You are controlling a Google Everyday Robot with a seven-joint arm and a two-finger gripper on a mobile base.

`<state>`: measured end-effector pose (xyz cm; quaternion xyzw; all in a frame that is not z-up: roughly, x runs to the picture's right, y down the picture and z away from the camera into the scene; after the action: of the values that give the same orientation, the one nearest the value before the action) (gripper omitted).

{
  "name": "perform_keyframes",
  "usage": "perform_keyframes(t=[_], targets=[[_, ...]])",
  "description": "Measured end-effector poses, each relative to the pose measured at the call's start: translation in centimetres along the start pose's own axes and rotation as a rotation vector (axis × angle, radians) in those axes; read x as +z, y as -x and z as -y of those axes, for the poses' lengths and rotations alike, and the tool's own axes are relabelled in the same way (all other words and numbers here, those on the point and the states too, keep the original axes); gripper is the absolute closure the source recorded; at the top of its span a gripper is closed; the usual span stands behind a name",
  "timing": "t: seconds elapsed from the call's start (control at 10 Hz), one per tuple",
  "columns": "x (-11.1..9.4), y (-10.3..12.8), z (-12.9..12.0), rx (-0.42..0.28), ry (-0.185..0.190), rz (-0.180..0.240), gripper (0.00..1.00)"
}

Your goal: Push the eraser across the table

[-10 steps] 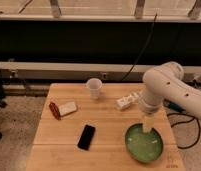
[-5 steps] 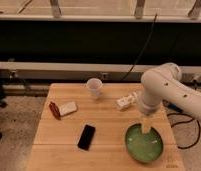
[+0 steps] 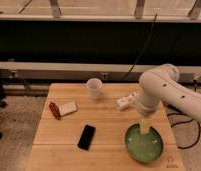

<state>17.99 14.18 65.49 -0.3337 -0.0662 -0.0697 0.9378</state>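
Arm (image 3: 161, 92) is seen entering from the right, elbow bent high, forearm turned straight down. Gripper (image 3: 145, 126) is held pointing downward over the green bowl (image 3: 129, 142) at the near right of the table (image 3: 109, 112); jaws are spread wide, nothing gripped. Eraser (image 3: 86, 137) lies flat at the near centre-left, well apart from the gripper.

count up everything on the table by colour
white: 3 (cup, small block, object right of the cup)
black: 1 (eraser)
green: 1 (bowl)
reddish brown: 1 (bar)
total: 6 on the table
not counted: the hand, over the bowl
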Motion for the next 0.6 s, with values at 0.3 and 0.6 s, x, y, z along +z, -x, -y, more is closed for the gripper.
perform_keyframes(t=[0.3,0.6], targets=[[0.21,0.37,-0.1,-0.007,0.004,0.002,0.2],[0.51,0.9,-0.17,-0.018,0.009,0.003,0.2]])
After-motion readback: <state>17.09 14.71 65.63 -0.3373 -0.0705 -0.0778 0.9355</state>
